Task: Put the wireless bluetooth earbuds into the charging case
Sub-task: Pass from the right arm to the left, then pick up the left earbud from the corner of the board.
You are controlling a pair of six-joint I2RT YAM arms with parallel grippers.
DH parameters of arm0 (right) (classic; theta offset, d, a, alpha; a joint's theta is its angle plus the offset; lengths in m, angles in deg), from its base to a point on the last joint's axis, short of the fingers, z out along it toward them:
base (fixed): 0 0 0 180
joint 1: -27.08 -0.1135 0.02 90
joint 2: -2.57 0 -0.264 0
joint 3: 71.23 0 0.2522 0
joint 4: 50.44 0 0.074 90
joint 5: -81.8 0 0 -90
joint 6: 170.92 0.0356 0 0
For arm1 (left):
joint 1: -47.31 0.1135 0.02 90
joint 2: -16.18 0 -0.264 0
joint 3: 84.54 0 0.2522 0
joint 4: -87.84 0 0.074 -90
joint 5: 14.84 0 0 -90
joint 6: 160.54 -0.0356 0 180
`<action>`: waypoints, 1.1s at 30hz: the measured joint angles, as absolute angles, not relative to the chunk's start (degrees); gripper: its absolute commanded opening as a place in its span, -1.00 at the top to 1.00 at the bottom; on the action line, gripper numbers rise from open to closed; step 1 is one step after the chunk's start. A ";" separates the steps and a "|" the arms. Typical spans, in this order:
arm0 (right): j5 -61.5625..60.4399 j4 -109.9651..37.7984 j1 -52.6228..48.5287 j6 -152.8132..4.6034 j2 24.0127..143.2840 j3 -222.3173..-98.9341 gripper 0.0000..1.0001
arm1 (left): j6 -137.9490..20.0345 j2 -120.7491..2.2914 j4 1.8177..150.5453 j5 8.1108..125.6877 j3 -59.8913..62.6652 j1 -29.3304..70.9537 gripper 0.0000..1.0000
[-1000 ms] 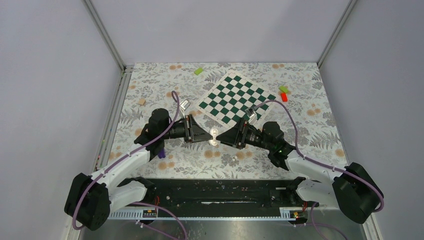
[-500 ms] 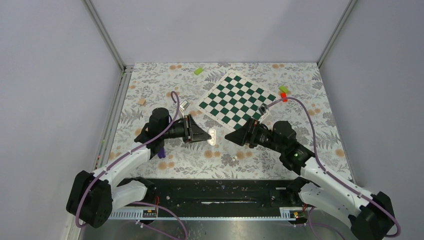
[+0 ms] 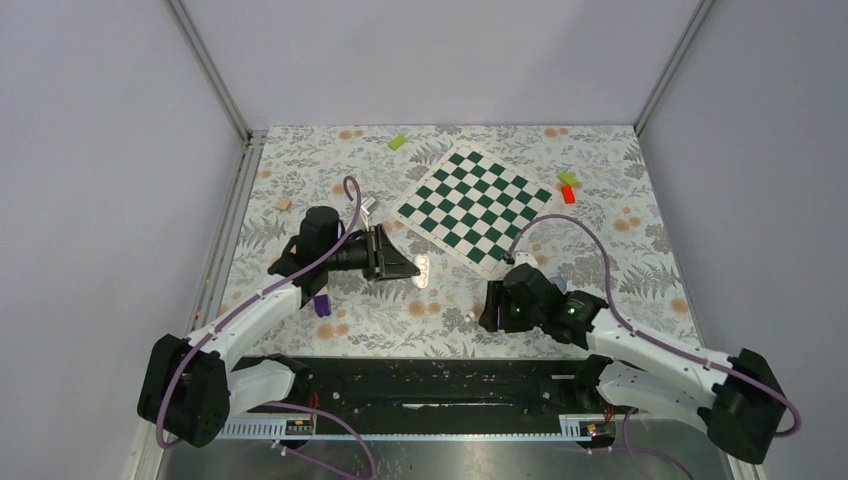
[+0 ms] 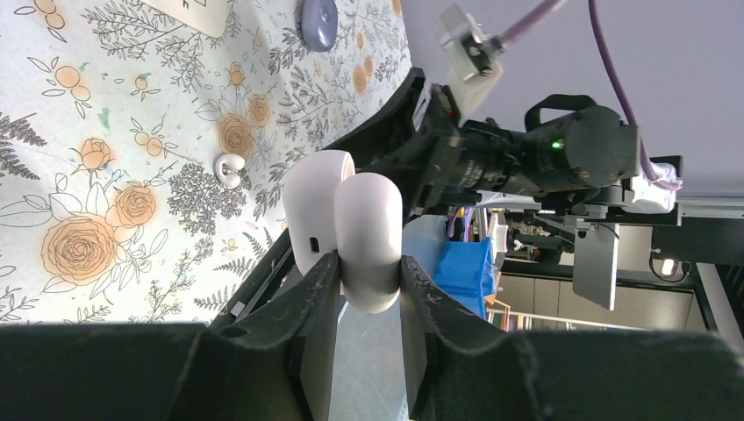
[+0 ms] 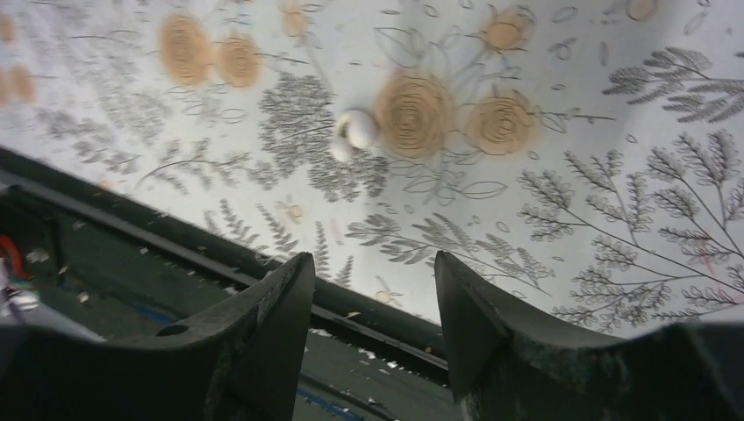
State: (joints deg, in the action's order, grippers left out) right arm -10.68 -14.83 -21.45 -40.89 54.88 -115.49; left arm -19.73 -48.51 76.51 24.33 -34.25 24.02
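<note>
My left gripper (image 3: 413, 268) is shut on the white charging case (image 3: 424, 270) and holds it above the floral table, left of the middle. In the left wrist view the case (image 4: 368, 230) stands open, one half clamped between the fingers and the other half (image 4: 313, 210) beside it. One white earbud (image 3: 467, 315) lies on the table near the front edge; it shows in the left wrist view (image 4: 230, 168) and the right wrist view (image 5: 354, 132). My right gripper (image 3: 489, 306) is open and empty, just right of that earbud, and in its own view (image 5: 373, 263) the earbud lies ahead of the jaws. No second earbud shows.
A green-and-white chessboard (image 3: 470, 200) lies behind the grippers. Green (image 3: 397, 142) and green-and-red blocks (image 3: 567, 185) sit at the back. A purple piece (image 3: 322, 305) lies under the left arm. The black front rail (image 5: 132, 254) runs just below the right gripper.
My right gripper has drawn back from the case, swung toward the near edge and dropped close to the earbud on the table. The left gripper still holds the case, almost unmoved.
</note>
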 measured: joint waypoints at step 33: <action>-12.23 -26.74 -22.31 -43.62 82.55 -122.22 0.52 | -19.64 -47.94 74.85 24.38 -34.14 24.18 1.00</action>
